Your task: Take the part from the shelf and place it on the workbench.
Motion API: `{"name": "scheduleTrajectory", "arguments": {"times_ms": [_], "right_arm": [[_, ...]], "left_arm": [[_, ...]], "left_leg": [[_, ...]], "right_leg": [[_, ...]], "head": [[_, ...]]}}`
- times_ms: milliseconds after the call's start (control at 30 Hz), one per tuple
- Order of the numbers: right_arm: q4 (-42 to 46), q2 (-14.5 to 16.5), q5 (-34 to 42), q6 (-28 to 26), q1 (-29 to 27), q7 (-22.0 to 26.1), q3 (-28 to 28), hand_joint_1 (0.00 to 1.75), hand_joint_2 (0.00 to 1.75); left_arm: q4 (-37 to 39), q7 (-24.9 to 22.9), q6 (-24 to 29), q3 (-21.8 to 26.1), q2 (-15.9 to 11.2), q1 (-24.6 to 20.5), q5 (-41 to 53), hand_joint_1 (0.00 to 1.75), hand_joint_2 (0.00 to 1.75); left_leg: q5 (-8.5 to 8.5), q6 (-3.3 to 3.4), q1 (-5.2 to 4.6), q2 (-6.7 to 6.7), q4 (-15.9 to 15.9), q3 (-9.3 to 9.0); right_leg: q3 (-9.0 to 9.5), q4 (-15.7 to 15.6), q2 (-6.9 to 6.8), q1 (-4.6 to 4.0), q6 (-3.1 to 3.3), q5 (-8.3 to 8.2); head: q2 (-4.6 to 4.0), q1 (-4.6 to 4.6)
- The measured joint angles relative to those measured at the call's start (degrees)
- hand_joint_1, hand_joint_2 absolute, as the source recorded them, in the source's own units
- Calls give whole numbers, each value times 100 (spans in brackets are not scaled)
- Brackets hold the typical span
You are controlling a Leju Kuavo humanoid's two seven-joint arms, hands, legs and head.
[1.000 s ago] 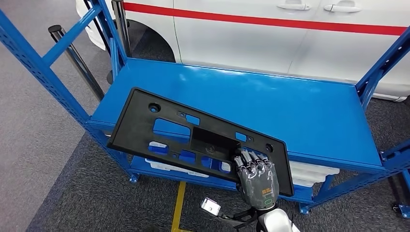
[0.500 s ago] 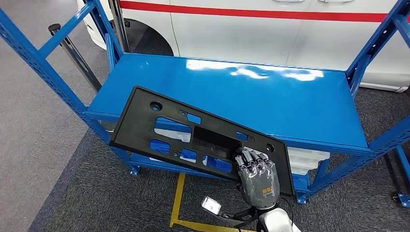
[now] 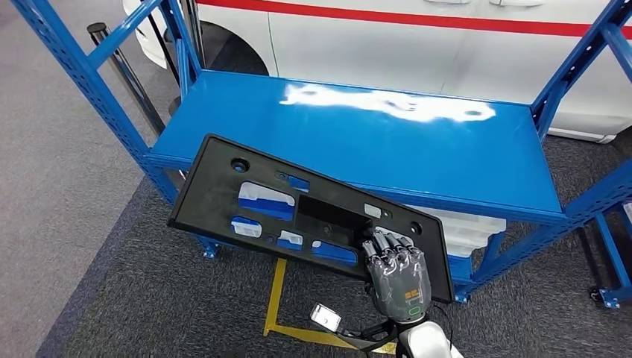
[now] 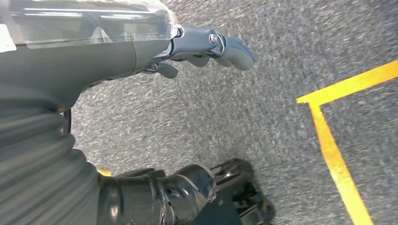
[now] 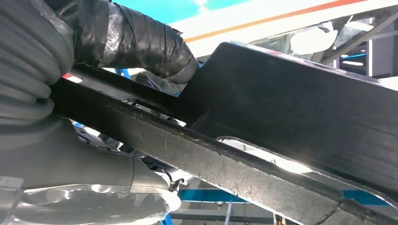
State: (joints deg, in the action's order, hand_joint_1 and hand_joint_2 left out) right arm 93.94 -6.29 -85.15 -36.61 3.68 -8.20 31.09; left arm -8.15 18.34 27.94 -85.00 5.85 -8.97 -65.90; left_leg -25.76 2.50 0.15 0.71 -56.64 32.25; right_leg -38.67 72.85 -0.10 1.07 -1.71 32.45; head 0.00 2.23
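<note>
right hand (image 3: 397,274) comes up from low in the head view, fingers (image 3: 387,246) curled over the near long edge of the part (image 3: 223,195) at its right end, thumb side under it; right wrist view has the edge clamped between the taped thumb (image 5: 141,44) and the grey finger side of the hand. part held in the air in front of the shelf (image 3: 477,160), tilted, left end higher and further out, overlapping the shelf's front rail in the picture; can't tell if it touches

left hand (image 4: 206,47) hangs over the floor, fingers loosely extended and apart, holding nothing

part: flat black plastic panel, long rectangle with rounded corners, matte grainy surface, several rectangular cutouts, a recessed centre pocket, a round hole near the left end

shelf: glossy blue metal deck with glare streak, perforated blue uprights, white pieces on the lower level. behind it a white car (image 3: 417,45) with a red stripe. floor is grey carpet (image 3: 149,298) with yellow tape lines (image 3: 276,298)
</note>
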Motion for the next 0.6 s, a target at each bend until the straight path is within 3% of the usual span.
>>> {"name": "scheduleTrajectory", "arguments": {"times_ms": [67,133,167,267,333,400,433,467,500,533,600], "right_arm": [[1,1,0,0,0,0,-9,175,175],[4,1,0,0,-1,0,-20,175,175],[4,2,0,0,-3,0,-24,175,175],[4,3,1,0,-2,-1,-30,175,175],[4,5,1,0,2,-1,-31,175,175],[3,7,0,1,0,-1,-31,175,175],[3,7,0,3,-2,-1,-32,175,175],[2,7,0,4,-3,0,-34,175,175],[2,7,0,5,-4,0,-37,175,175],[2,7,0,7,-4,-1,-41,175,175],[2,7,0,7,-1,-1,-53,175,175]], "left_arm": [[0,-1,1,0,4,-1,1,0,175],[0,-3,1,0,7,0,2,0,175],[0,-4,1,0,7,1,2,0,175],[0,-7,1,0,4,6,2,0,175],[0,-8,2,0,3,8,4,0,175],[0,-9,4,-1,3,8,6,0,175],[0,-9,5,-2,3,9,6,0,175],[0,-9,5,-3,3,11,6,0,175],[0,-9,5,-4,3,11,5,0,175],[0,-9,5,-5,3,10,6,0,175],[0,-9,8,-7,-2,-1,5,0,175]], "left_leg": [[5,-34,13,-3,-148,151],[8,-91,5,-12,-280,258],[23,-127,-4,-17,-314,289],[2,-230,8,-28,-385,354],[-347,-296,30,-33,-732,493],[-826,-342,44,-33,-1409,699],[-959,-352,48,-33,-1705,761],[-972,-349,49,-34,-1852,751],[-876,-330,46,-35,-1790,636],[-717,-294,39,-38,-1522,419],[-501,-173,-1,-55,-676,-151]], "right_leg": [[466,-629,-2,26,-31,-203],[752,-1107,7,14,13,-211],[764,-1164,14,-5,57,-173],[670,-1173,16,-1,219,-263],[581,-1187,6,16,322,-349],[472,-1185,2,8,358,-431],[416,-1182,0,0,358,-472],[363,-1180,-1,-9,356,-512],[315,-1178,-2,-21,354,-551],[277,-1178,0,-32,351,-588],[230,-1179,1,-45,327,-655]], "head": [[0,1],[0,-1],[0,-4],[0,-7],[0,-11],[0,-15],[0,-16],[0,-16],[0,-16],[0,-17],[0,-16]]}}
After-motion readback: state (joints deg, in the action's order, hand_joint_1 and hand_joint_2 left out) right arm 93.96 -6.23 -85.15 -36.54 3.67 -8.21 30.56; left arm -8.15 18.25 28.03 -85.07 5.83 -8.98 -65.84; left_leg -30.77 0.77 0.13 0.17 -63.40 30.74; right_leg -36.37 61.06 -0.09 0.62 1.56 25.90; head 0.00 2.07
